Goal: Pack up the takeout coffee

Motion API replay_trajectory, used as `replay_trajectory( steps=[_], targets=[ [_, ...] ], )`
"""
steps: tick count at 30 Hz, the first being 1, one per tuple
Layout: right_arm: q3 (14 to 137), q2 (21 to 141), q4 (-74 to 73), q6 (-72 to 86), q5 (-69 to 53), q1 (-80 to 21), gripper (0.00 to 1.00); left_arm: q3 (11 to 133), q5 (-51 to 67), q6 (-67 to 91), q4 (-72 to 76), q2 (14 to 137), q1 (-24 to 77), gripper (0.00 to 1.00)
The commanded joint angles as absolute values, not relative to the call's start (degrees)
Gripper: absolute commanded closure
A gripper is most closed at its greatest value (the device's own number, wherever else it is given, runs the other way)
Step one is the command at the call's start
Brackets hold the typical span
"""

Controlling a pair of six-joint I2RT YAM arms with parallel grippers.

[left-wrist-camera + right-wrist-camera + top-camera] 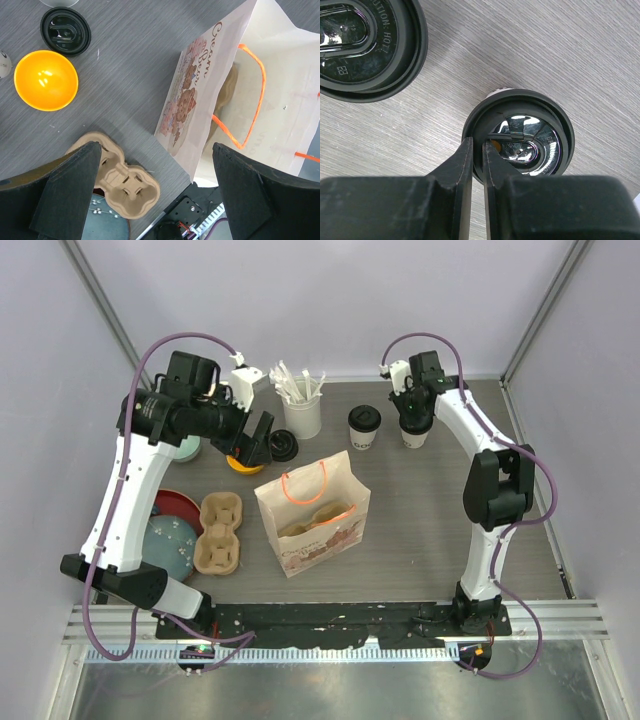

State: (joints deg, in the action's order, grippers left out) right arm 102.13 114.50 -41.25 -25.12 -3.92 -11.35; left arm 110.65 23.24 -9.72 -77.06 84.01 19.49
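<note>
Right tool point(477, 147) is placed over the far-right lidded coffee cup point(530, 145), jaws drawn narrow with the black lid's rim pinched between them, probably because a top-down rim grip suits a drop into the bag. The cup appears seated on the bench point(430, 530), just beside the second lidded cup point(364, 427) and behind the paper bag point(312, 510), which is stood upright with its mouth open and an inner carrier point(318, 523) visible, so cups can be seated from above. Left tool point(155, 150) is held wide and empty above the bench between the pulp cup carrier point(125, 182) and the bag, likely parked clear or ready to steady the bag.
</note>
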Motion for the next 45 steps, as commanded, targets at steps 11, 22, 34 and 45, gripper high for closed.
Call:
replay_trajectory(
  steps=[11, 22, 34, 45],
  targets=[
    [107.9, 107.9, -48.0, -18.7, -0.9, -11.2, 0.99, 110.7, 27.7, -10.9, -79.8, 83.7, 19.3, 0.02],
    [115.1, 96.3, -58.8, -16.7, 1.8, -17.9, 0.99, 103.1, 22.5, -17.7, -82.4, 82.8, 25.4, 0.1],
    [131.0, 91.5, -69.4, -14.4, -3.5, -36.9, 0.99, 99.1, 23.8, -15.5, -77.2, 83.2, 25.5, 0.29],
    [131.4, 86.7, -68.0, -14.5, -19.3, -44.9, 0.99, 97.5, 26.1, -13.5, -75.1, 81.2, 25.5, 0.97]
  ],
)
